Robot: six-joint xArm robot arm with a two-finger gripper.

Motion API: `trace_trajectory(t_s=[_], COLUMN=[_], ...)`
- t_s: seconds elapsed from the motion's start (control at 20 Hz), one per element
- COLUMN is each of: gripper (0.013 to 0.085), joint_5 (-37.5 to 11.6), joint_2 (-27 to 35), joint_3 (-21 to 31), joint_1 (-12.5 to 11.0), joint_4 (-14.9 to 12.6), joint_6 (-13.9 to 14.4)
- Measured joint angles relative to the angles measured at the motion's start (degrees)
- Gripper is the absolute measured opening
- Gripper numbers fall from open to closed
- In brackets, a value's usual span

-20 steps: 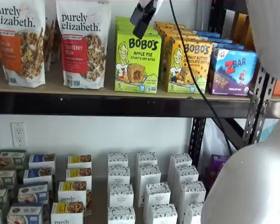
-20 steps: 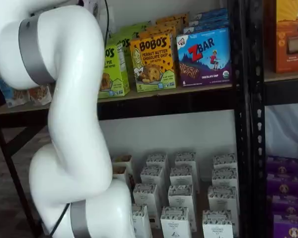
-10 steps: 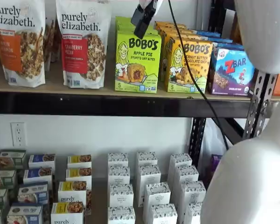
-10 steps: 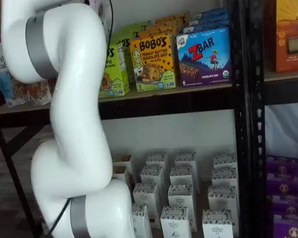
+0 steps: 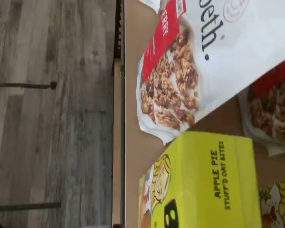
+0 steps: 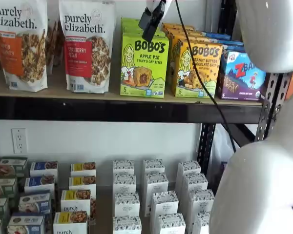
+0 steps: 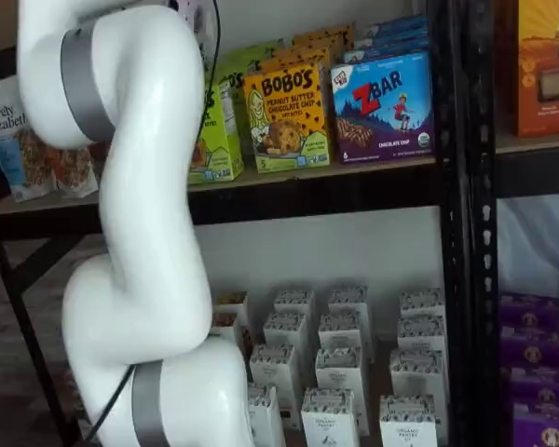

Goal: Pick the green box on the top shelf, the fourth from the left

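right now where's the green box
In both shelf views the green box stands on the top shelf, between a granola bag and the yellow box, just below the gripper.

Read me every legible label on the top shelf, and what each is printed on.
"BOBO'S APPLE PIE STUFF'D OAT BITES": green box.
"BOBO'S PEANUT BUTTER CHOCOLATE CHIP": yellow-orange carton.
"ZBAR": blue carton.
"purely elizabeth.": granola bag with red panel, and the orange-panel bag.
Flavor names on the bags' panels and fine print: too small to read.
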Motion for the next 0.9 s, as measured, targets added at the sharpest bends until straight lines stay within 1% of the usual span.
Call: trace_trajectory(t_s=[0.25,0.9], gripper=[0.085,0.085], joint_5=[0.5,-1.8], joint_2=[1.0,0.7], joint_3=[-0.6,2.0], joint_1=[0.0,1.5], joint_4=[-1.4,-5.1], joint_6=[-0.3,0.1])
